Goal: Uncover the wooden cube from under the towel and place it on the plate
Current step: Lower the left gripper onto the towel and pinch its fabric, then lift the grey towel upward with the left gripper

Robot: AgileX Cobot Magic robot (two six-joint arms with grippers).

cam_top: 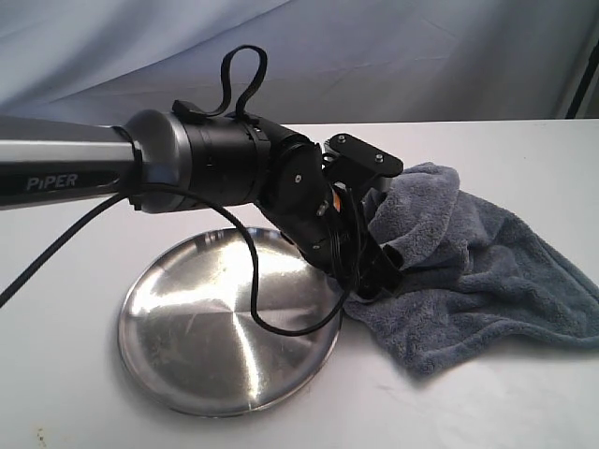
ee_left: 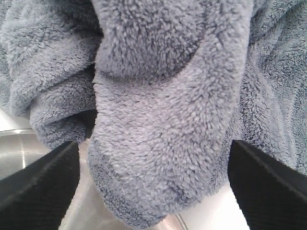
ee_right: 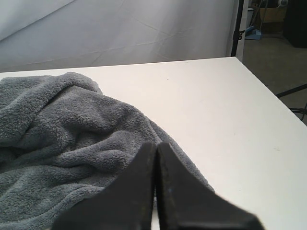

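The blue-grey towel (cam_top: 468, 271) lies bunched on the table to the right of the shiny silver plate (cam_top: 206, 346), its near corner touching the plate's rim. My left gripper (cam_top: 379, 271) reaches across the plate into the towel's left side. In the left wrist view its black fingers (ee_left: 43, 182) stand wide apart, open, with a thick fold of towel (ee_left: 163, 120) between them and the plate (ee_left: 19, 153) below. My right gripper (ee_right: 156, 146) is shut and empty, just beside the towel (ee_right: 62, 134); the exterior view does not show it. No wooden cube is in sight.
The white table (cam_top: 75, 412) runs around plate and towel, with a grey cloth backdrop (cam_top: 393, 47) behind. The left arm's cable (cam_top: 253, 281) loops over the plate. In the right wrist view the table's edge (ee_right: 268, 91) drops to a floor with stands.
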